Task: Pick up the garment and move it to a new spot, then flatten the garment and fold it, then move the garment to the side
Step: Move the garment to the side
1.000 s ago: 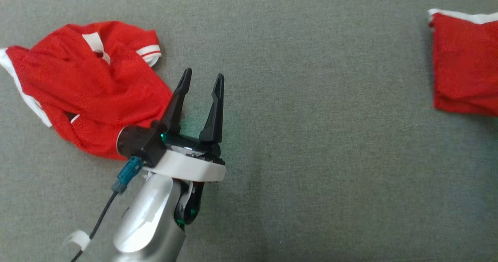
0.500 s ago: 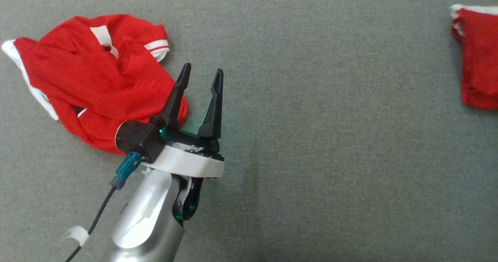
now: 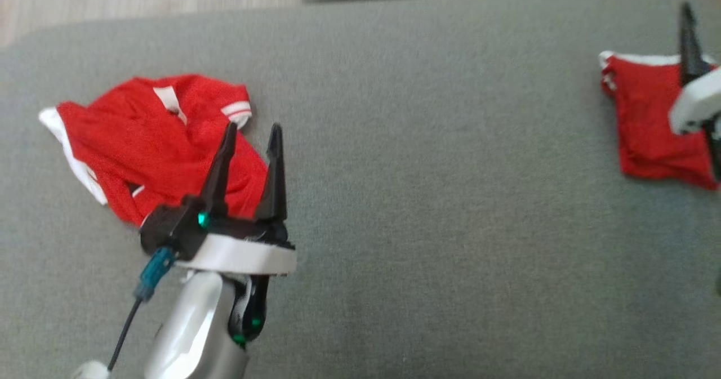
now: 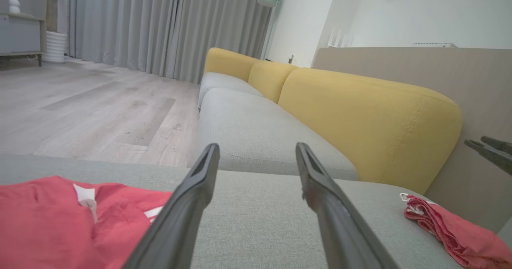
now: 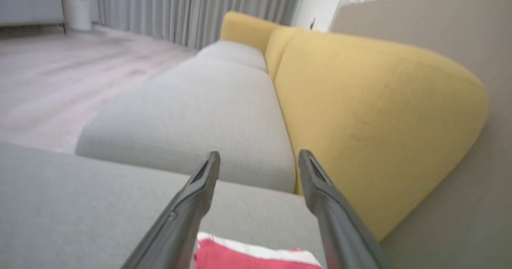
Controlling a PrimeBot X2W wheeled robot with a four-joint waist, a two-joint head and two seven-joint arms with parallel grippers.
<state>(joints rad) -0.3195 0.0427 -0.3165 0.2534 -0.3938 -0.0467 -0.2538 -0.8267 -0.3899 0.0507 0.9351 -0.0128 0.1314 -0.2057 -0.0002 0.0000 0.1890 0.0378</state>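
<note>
Toward the left end of the grey cushion (image 3: 428,199) lies the crumpled red garment (image 3: 141,131), the left gripper (image 3: 253,126) poised beside it, fingers (image 3: 219,165) apart and empty, probably to grab it; the right gripper (image 5: 259,154), likewise spread, hangs at the cushion's right end.

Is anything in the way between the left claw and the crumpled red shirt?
No, nothing visible. The open left gripper hangs right at the edge of the shirt, with only bare grey cushion beside them.

Your right end effector (image 3: 688,47) is cut off by the right edge and hides part of the folded garment (image 3: 642,120).
</note>
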